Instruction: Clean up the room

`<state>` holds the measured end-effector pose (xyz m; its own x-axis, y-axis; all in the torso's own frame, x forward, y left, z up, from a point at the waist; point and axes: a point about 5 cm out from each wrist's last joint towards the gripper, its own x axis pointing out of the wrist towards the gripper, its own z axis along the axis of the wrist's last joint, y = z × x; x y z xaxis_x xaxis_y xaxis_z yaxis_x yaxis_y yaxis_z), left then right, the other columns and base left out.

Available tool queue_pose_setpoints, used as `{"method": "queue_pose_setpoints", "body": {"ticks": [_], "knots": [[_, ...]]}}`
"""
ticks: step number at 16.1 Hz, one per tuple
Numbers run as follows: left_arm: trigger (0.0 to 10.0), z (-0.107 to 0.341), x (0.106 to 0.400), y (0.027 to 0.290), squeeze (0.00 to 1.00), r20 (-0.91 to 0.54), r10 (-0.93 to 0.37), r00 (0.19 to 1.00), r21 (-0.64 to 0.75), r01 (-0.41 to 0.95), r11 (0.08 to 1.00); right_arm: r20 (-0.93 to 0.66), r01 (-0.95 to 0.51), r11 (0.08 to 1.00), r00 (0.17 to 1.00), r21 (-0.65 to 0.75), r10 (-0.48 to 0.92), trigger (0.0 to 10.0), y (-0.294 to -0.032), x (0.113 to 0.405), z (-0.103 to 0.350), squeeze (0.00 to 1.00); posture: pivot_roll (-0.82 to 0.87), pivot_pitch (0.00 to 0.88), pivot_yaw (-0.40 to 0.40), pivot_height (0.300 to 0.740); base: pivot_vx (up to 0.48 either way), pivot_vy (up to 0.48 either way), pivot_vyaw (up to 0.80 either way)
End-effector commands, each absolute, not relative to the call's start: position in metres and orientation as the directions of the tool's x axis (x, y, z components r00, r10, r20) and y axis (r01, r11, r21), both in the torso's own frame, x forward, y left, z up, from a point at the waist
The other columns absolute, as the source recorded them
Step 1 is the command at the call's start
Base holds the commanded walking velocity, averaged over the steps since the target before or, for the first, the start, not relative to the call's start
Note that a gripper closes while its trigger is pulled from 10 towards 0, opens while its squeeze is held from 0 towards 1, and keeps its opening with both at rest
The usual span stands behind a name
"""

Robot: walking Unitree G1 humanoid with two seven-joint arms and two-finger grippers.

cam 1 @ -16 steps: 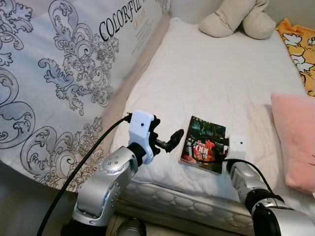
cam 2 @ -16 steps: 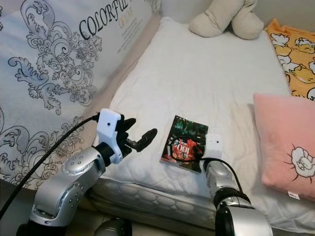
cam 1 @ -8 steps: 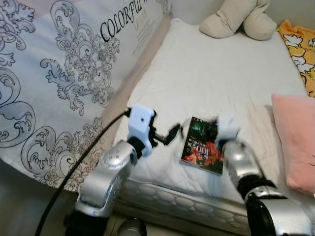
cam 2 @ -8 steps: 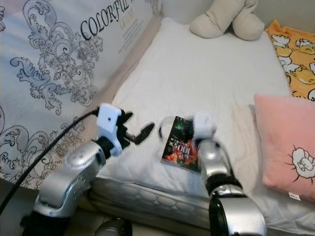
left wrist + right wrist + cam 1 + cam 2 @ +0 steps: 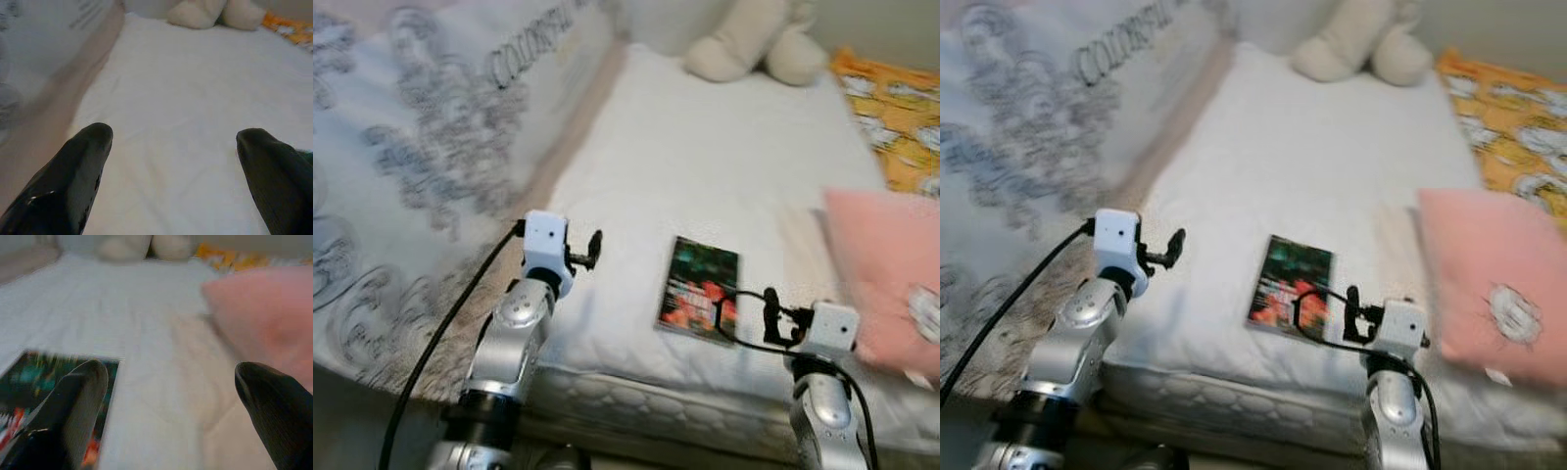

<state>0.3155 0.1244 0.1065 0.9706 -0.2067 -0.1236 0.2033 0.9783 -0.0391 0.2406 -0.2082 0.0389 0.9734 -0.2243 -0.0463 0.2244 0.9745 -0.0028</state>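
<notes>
- Since a second ago the right gripper (image 5: 770, 311) has pulled back off the book (image 5: 699, 289), now just right of its near corner; whole view shifted, blurred.
- Left eye view: book lies flat near the bed's (image 5: 724, 157) near edge; left gripper (image 5: 593, 247) hovers well left of it. Pink pillow (image 5: 886, 279) right, plush toy (image 5: 754, 44) far end.
- Left wrist view: fingers (image 5: 80, 169) spread apart, holding nothing, over white sheet.
- Right wrist view: fingers (image 5: 73, 401) wide apart, empty; book by one fingertip.
</notes>
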Motion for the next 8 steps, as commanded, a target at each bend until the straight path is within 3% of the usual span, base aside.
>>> {"method": "queue_pose_setpoints", "body": {"ticks": [1,4,8], "knots": [[10.0,0.112,0.320,0.118,1.00,-0.088,-0.230,0.969,-0.066,0.225,0.972,-0.002,0.227,0.974,0.974,-0.014,-0.227,10.0,-0.208,0.248,0.052,1.00,0.06,0.000,0.012,0.740,0.000,-0.465,0.00],[10.0,0.112,0.323,0.114,1.00,-0.059,-0.241,0.969,-0.081,0.236,0.968,0.024,0.219,0.975,0.975,-0.021,-0.219,10.0,-0.207,0.252,0.061,1.00,0.03,0.000,0.025,0.740,0.000,-0.446,0.00],[10.0,0.126,0.321,0.114,1.00,0.046,-0.242,0.969,-0.044,0.244,0.969,0.023,0.182,0.978,0.982,0.101,-0.185,10.0,-0.206,0.251,0.069,1.00,0.02,0.000,0.022,0.740,0.000,-0.428,0.00]]}}
